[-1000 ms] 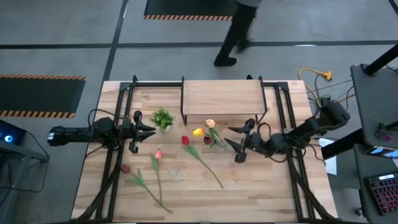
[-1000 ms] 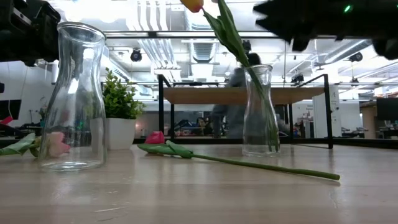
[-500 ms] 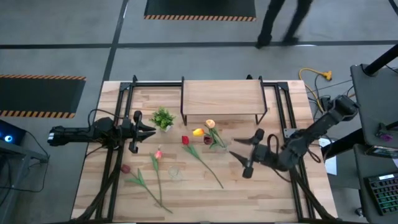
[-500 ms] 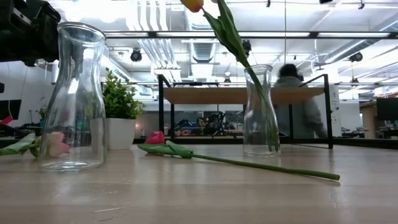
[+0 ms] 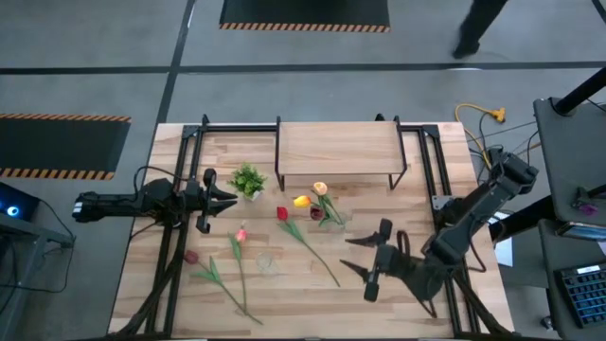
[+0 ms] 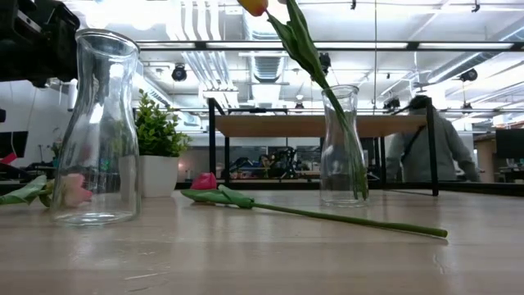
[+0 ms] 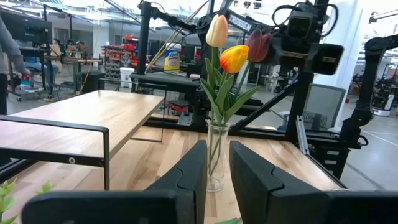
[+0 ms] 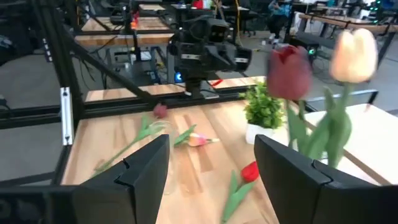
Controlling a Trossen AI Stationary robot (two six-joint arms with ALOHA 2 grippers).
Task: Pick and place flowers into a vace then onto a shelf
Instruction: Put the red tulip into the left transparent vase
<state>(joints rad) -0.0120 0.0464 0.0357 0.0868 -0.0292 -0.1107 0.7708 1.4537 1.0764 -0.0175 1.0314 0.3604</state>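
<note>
Flowers [image 5: 320, 201]: three stand in vase [image 5: 333, 220] mid-table, three lie loose; shelf [image 5: 336, 149] bare. Right claw [image 5: 367, 260] wide, empty; left claw [image 5: 214, 199] narrow, empty.

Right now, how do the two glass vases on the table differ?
The near vase stands empty, while the far vase holds tulips whose stems rise out of its neck. In the low view the near vase sits left, beside a pink tulip lying flat; the far vase stands right, in front of the shelf. Both are clear glass, upright, with narrow necks.
</note>
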